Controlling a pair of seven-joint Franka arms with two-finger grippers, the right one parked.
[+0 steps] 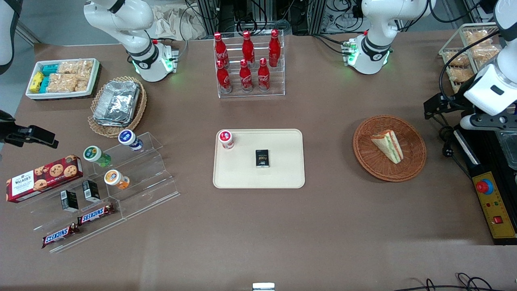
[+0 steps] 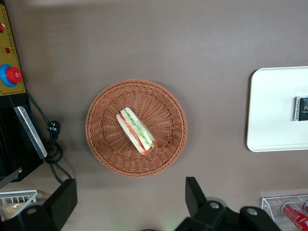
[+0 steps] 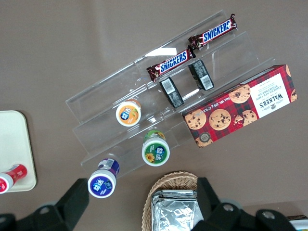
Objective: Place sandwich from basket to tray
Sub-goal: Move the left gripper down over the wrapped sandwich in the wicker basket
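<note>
The sandwich (image 1: 387, 145) (image 2: 135, 130), a pale wedge with green and red filling, lies in the round reddish-brown basket (image 1: 412, 167) (image 2: 106, 144). The cream tray (image 1: 282, 173) (image 2: 274, 110) sits at the table's middle, toward the parked arm's end from the basket. My gripper (image 1: 438, 106) (image 2: 129, 202) hangs high above the table at the working arm's end, farther from the front camera than the basket. It is open, its fingers (image 2: 195, 195) spread wide with nothing between them, and it is well clear of the sandwich.
A red-capped bottle (image 1: 226, 139) and a small black box (image 1: 262, 158) sit on the tray. A rack of cola bottles (image 1: 247, 60) stands farther back. A yellow emergency-stop box (image 1: 492, 204) and cables (image 1: 448, 151) lie beside the basket.
</note>
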